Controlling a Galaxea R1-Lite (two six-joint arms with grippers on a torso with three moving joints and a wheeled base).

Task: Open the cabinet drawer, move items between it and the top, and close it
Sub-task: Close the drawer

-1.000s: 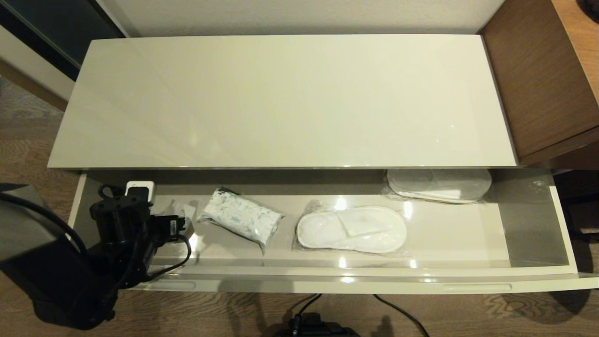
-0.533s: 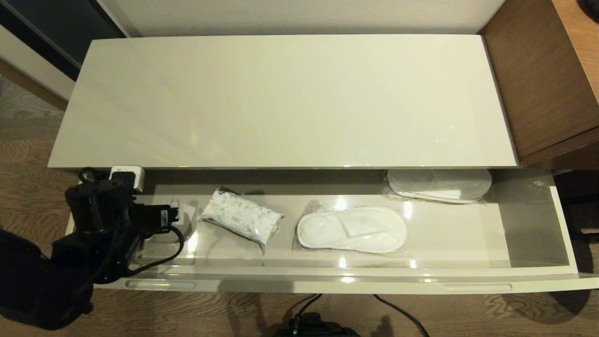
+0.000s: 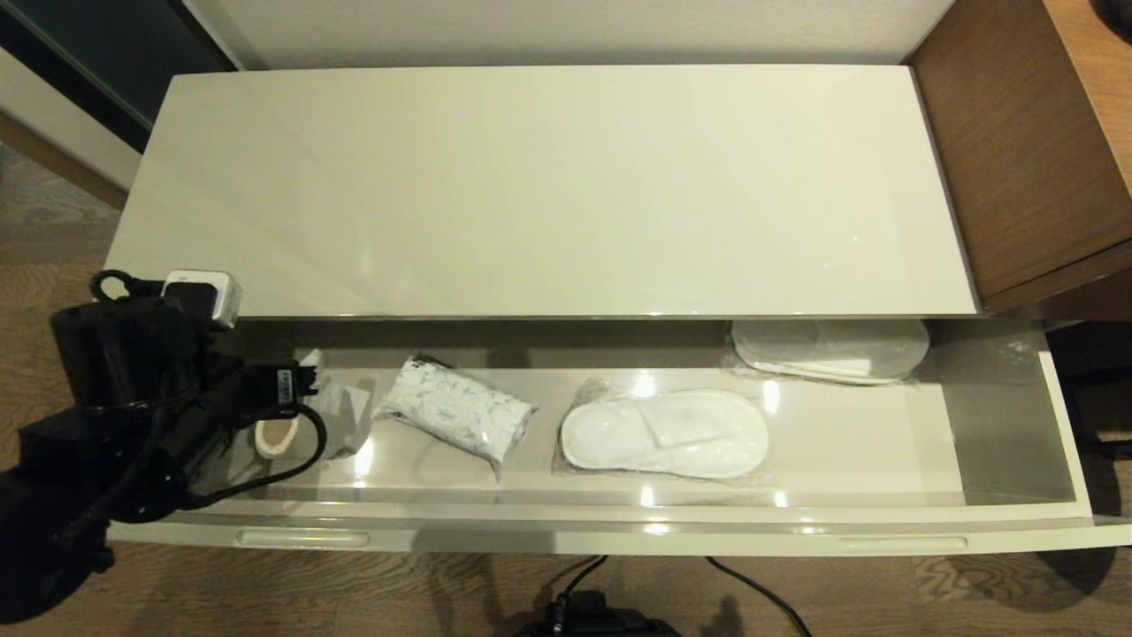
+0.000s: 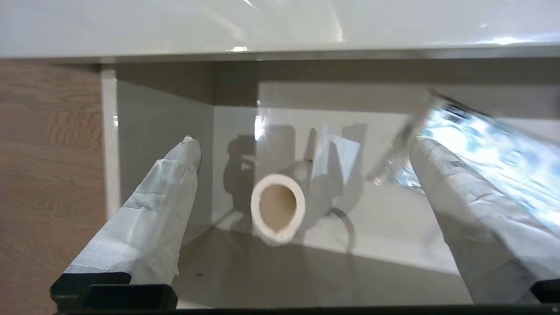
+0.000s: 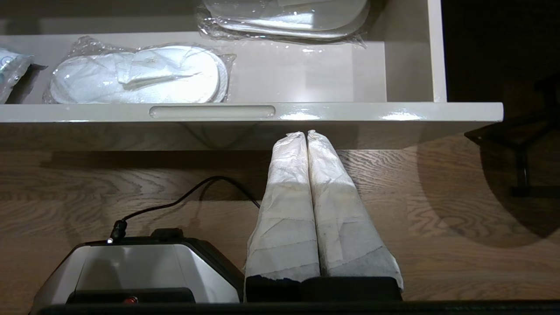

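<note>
white toilet paper roll with cream hollow core: light, soft, crushable; grip gently across its round sides | lies at left end of glossy cream drawer, beside crinkly green-print packet | left gripper spread wide, empty, facing it | right gripper pressed closed, below drawer front
</note>
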